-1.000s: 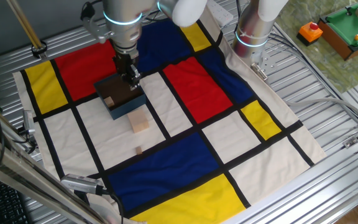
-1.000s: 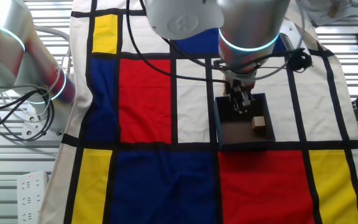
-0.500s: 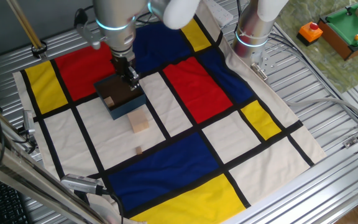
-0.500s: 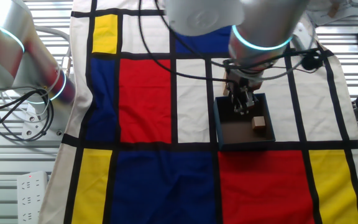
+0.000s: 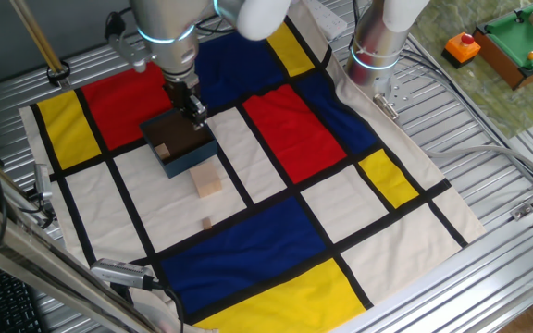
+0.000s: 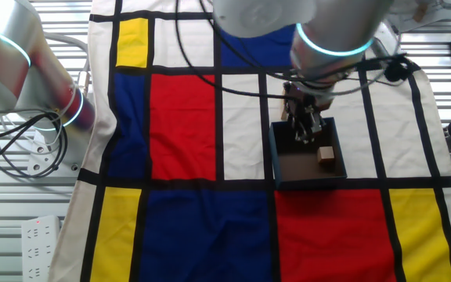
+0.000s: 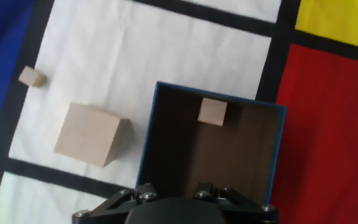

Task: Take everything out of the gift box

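The gift box (image 5: 186,159) sits on the checked cloth, blue-grey outside and dark inside. It also shows in the other fixed view (image 6: 300,166) and the hand view (image 7: 241,155). One small tan block (image 5: 162,151) lies inside against a wall, and it shows in the other two views too (image 6: 326,155) (image 7: 212,112). A pale beige cube (image 5: 209,180) (image 7: 89,134) and a tiny tan block (image 5: 206,223) (image 7: 32,76) lie on the cloth outside the box. My gripper (image 5: 195,113) (image 6: 302,135) hangs over the box's far edge. Its fingers are partly open and hold nothing.
A second robot arm's base (image 5: 375,51) stands at the cloth's far edge. A green-topped wooden toy table (image 5: 516,42) and an orange object (image 5: 462,46) sit at the far right, off the cloth. Metal slats surround the cloth.
The arm has shifted a little sideways above the box; the gripper stays over the box's far edge. The box and the blocks have not moved.
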Robot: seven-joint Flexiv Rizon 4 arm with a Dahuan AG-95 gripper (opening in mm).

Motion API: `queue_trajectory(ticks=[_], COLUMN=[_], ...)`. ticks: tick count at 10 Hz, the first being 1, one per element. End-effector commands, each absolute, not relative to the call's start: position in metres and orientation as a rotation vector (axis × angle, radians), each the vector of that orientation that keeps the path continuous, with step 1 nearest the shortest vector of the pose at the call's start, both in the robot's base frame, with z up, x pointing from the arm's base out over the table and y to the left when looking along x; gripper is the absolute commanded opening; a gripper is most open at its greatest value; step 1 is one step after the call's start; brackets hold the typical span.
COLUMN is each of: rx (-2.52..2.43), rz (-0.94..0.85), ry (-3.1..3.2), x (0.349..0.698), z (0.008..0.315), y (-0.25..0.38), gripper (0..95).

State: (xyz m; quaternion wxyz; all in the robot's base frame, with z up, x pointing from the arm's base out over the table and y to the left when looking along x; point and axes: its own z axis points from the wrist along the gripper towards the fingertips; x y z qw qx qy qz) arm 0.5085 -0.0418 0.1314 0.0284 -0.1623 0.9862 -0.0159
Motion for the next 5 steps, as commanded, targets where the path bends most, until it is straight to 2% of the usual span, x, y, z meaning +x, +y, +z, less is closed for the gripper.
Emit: queue_trajectory(ticks=[1, 5], rx=[-0.489, -0.482], rz=[-0.058, -0.087], ry=[2.997, 2.972], x=[0.514, 0.5131], z=[0.1346, 0.1381], y=[-0.0413, -0.0454], gripper=[38.0, 38.0])
